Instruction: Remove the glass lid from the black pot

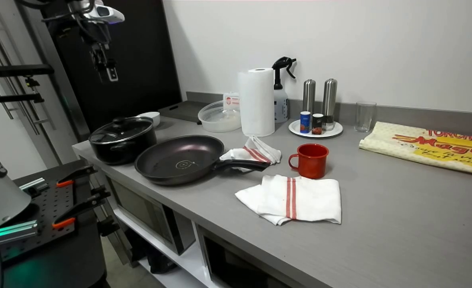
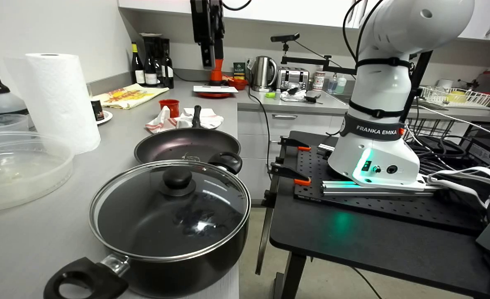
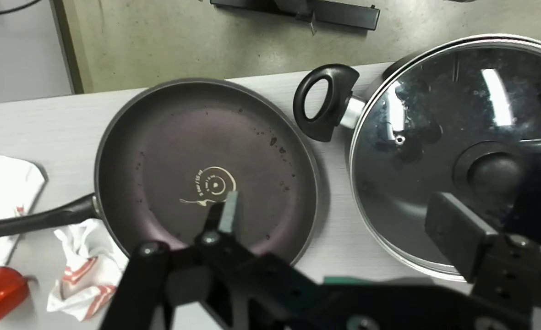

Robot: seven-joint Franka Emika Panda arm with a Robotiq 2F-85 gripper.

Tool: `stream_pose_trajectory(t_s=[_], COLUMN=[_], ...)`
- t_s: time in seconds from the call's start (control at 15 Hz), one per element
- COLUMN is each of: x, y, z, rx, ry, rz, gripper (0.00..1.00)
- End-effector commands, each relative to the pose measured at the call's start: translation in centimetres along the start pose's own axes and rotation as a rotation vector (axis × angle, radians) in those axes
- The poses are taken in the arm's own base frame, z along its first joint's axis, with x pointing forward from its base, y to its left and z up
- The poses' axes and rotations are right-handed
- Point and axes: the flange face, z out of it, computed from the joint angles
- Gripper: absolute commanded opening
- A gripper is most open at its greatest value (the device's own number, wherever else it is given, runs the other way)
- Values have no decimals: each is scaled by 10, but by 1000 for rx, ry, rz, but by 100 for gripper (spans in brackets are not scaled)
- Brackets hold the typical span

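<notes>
One end of the counter point(image 1: 403, 224) is crowded: the pan point(image 3: 206, 169) stands just beside the pot point(image 2: 195, 276), and the pot is near the edge, so a sideways shove could send it over. The lid point(image 2: 170, 209) lies on the pot, not yet lifted. The gripper point(image 3: 336, 201) hangs well above, fingers point(image 3: 453, 229) spread wide with nothing between them; in the wrist view one overlaps the pan and one the lid, so a straight descent could strike the pan's rim or a pot handle point(image 3: 337, 101). Smallest is the knob point(image 2: 177, 177), likely the grip point: rounded and smooth-looking, it could slip from an off-centre pinch and drop the lid.
</notes>
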Motion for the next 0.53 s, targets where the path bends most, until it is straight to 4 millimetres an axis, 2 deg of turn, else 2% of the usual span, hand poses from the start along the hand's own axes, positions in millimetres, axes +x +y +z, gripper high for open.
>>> stream_pose_trajectory(t_s=[0.0, 0.47], x=[17, 28], y=[-17, -57], z=[6, 50], rx=[56, 120], ry=[17, -44], rz=[-159, -475], gripper=[100, 100])
